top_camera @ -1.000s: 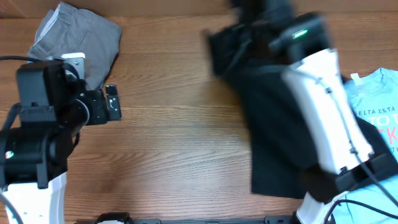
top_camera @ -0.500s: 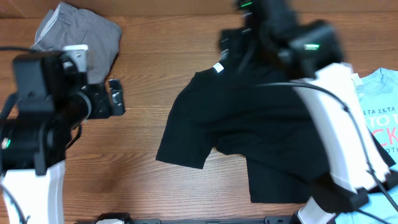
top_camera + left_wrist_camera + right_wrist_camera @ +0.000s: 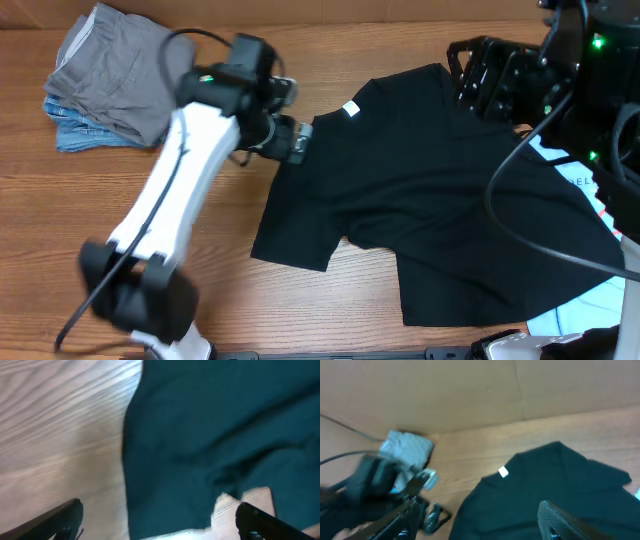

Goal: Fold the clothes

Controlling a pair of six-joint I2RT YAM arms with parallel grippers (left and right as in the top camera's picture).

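Overhead: L arm (image 3: 190, 170) swung over to black tee (image 3: 420, 200) (jaws open, both sides).

T-shirt (image 3: 420, 200) lies on the table (image 3: 300, 305), folded pile (image 3: 115, 75) far left.

overhead: looking straight down, far
left wrist: facing down, close over black T-shirt (image 3: 225, 420)
right wrist: looking obliquely, sharing black T-shirt with overhead

Soft, even light falls from above, and the desk (image 3: 300, 290) looks warm and bright. The black T-shirt (image 3: 430, 220) is so dark that its folds barely show. My left wrist view is very blurry and pale, and the black T-shirt looks teal there. My right wrist view is smeared to the left of it.
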